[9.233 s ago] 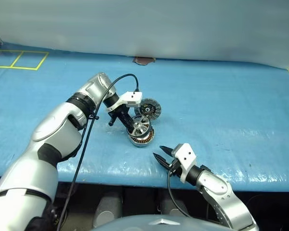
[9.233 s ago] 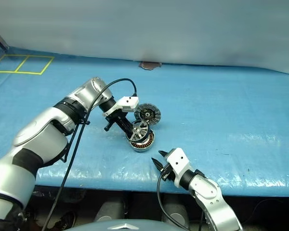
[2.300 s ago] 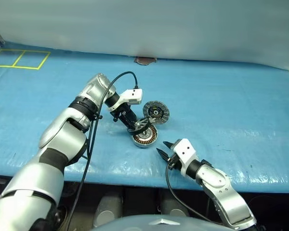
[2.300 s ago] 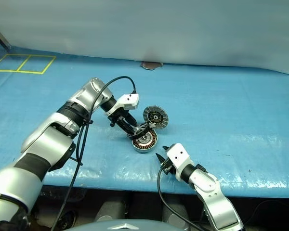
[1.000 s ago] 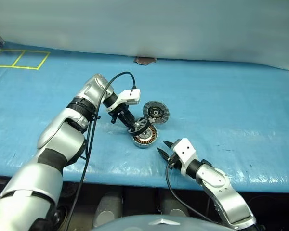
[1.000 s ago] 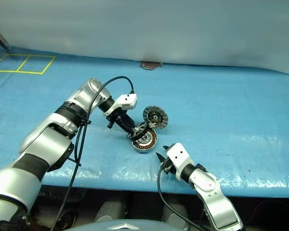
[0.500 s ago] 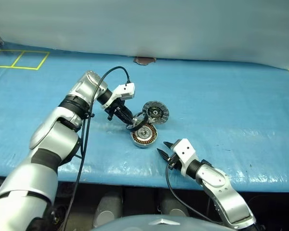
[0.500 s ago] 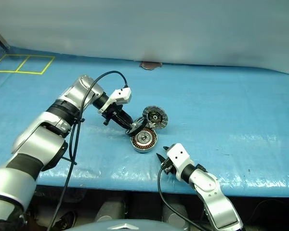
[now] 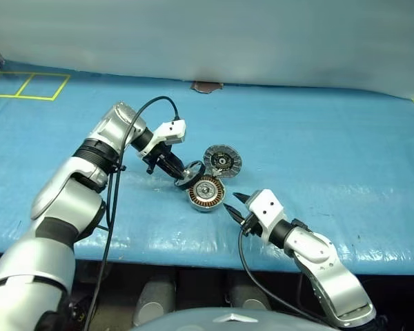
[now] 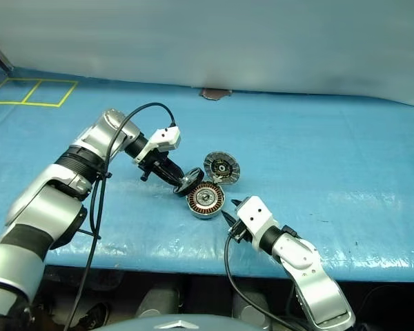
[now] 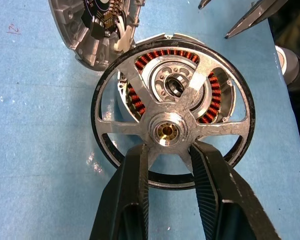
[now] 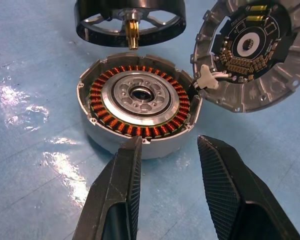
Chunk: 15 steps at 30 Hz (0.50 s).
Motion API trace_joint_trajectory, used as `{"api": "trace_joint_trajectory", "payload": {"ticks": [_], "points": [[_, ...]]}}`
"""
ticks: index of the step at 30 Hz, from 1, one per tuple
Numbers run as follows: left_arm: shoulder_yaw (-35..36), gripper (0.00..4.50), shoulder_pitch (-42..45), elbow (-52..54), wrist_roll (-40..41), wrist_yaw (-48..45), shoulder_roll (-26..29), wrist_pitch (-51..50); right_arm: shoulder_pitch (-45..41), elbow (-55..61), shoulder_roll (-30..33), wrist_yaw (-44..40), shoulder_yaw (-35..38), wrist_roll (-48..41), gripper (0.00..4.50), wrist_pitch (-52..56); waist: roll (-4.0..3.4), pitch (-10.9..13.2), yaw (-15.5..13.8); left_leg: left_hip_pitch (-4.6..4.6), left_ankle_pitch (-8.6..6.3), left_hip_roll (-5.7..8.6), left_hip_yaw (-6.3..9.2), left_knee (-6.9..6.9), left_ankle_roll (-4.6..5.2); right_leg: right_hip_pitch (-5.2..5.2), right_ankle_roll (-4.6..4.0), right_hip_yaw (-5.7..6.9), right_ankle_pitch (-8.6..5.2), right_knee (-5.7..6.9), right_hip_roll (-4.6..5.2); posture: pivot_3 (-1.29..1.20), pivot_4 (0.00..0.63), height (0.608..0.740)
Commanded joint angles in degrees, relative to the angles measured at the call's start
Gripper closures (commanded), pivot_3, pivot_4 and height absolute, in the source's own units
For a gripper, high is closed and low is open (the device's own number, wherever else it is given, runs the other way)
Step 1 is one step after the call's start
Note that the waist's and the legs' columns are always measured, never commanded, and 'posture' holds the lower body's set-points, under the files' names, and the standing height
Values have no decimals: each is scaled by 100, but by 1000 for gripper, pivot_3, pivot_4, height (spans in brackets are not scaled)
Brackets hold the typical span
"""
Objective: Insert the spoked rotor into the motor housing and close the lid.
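The spoked rotor (image 11: pixel 172 131) is pinched in my left gripper (image 11: pixel 168 152), the two fingers clamped on a spoke beside the hub, and it hangs in the air above and just to the side of the motor housing (image 12: pixel 140 107), not yet seated. The housing sits on the blue bench (image 9: pixel 331 152) toward its near edge, about midway along it, with the lid (image 12: pixel 252 52) swung open on the far side, ribbed face up and joined at the rim.

To do this well, I judge I need the rotor's brass shaft (image 12: pixel 132 35) lined up squarely over the silver centre bore before lowering. The wheel looks tilted against the housing's rim now, so I would level it first, then descend straight; any skew may catch the ring on the coppery windings.

My left arm reaches in from the bench's left, wrist angled down and across toward the housing. My right gripper (image 12: pixel 165 160) waits low at the near side of the housing, fingers parted and empty, pointing at its wall, ready to steady it.
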State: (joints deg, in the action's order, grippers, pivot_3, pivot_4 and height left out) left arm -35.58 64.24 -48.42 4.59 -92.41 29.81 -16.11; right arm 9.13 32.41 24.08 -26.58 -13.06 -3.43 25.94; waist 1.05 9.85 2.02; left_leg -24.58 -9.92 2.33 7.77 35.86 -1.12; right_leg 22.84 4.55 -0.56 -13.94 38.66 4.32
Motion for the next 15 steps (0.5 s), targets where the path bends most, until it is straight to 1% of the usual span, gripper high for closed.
{"api": "trace_joint_trajectory", "payload": {"ticks": [1, 5, 6, 7, 11, 15], "points": [[47, 3578, 15, 262, -33, -9, 181, 53, -134, 207, -16, 49, 87, -32, 2640, 138, 0, 0, 2, 0, 0, 0, 0, 0, 0, 0, 0, 0, 0, 0, 0, 0, 150, 740], [91, 3578, -22, 331, -49, -9, 313, 16, -347, 135, -74, 15, 59, -114, 2640, 212, -1, 1, 6, 0, 0, 0, 0, -1, 0, 1, 0, 0, 0, 0, 0, 0, 150, 740], [99, 3578, -32, 353, -49, -9, 330, -1, -395, 97, -92, 19, 55, -120, 3029, 226, -1, 1, 5, 1, 0, 0, 0, 0, 0, 1, 0, 0, 0, 0, 0, 0, 150, 740], [100, 3578, -44, 385, -35, -9, 351, -19, -444, 50, -137, 9, 67, -179, 3245, 239, -1, 1, 4, 1, 0, 0, 0, 0, 0, 1, 0, 0, 0, 0, 0, 0, 150, 740], [119, 3578, -102, 498, -24, -9, 419, -54, -681, -198, -299, -67, 46, -346, 4469, 205, -1, 1, 6, 0, 0, 0, 0, -2, 0, 1, 0, 0, 0, 0, 0, 0, 150, 740], [175, 3578, -135, 582, -48, -9, 450, -107, -896, -530, -371, -67, -40, -267, 4469, 166, -2, 1, 6, 1, 0, 0, 0, -2, 0, 1, 1, 0, 1, 1, -1, 0, 150, 740]]}}
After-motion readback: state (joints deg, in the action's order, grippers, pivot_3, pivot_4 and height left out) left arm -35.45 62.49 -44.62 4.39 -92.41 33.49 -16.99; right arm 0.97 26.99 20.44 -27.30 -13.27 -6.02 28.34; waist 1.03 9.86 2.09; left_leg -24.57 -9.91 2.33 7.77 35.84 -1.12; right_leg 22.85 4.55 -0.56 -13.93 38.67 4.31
